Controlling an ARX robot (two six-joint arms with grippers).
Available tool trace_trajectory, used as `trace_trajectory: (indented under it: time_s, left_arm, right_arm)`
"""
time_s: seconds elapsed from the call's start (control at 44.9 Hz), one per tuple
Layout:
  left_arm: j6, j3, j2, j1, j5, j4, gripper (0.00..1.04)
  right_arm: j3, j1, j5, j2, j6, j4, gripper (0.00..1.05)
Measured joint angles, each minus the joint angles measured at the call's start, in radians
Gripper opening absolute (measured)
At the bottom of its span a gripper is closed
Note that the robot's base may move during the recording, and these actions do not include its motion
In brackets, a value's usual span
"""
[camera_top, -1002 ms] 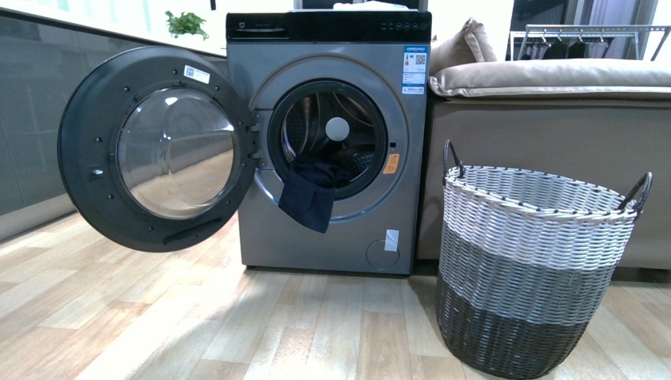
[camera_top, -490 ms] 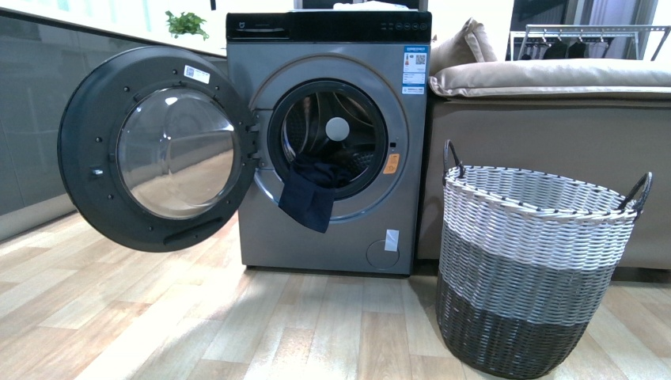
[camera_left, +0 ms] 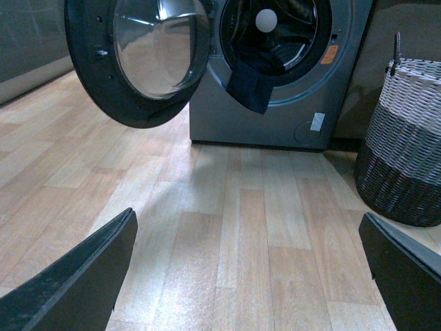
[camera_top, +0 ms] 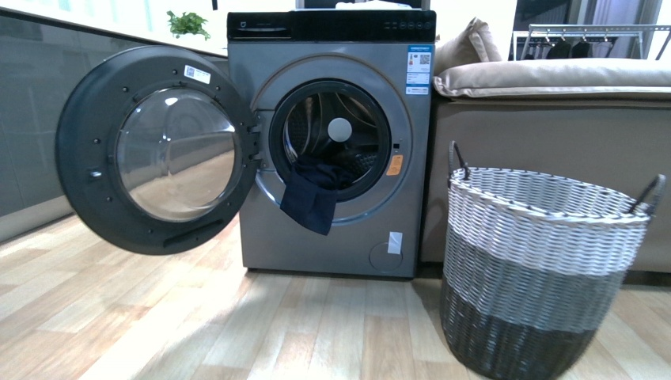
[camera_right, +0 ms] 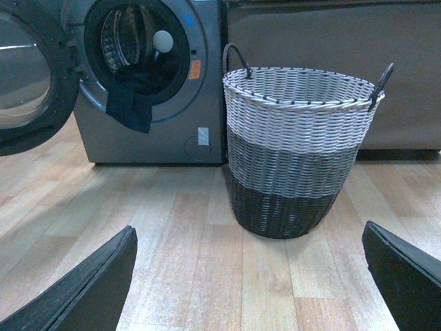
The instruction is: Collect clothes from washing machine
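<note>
washing machine stickers, print too small to read

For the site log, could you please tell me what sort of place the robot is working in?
Probably a home living area, or a showroom set up like one: a front-loading washing machine stands on a wood-plank floor beside a beige sofa, with a woven laundry basket in front of the sofa.

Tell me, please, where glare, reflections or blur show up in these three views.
Front view: slightly blurred, evenly lit; the door glass mirrors the floor, and a pale sheen lies on it before the washing machine. Left wrist view: softer, grainy. Right wrist view: basket crisp, well lit.
</note>
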Motion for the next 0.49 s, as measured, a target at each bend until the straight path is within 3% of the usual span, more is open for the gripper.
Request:
trace_trajectory:
  time_s: [0.49]
  left_arm:
    - [0.000, 0.000, 0.001, 0.000, 0.001, 0.000, 0.98]
  right_arm:
    - [0.000, 0.000, 0.003, 0.000, 0.000, 0.000, 0.97]
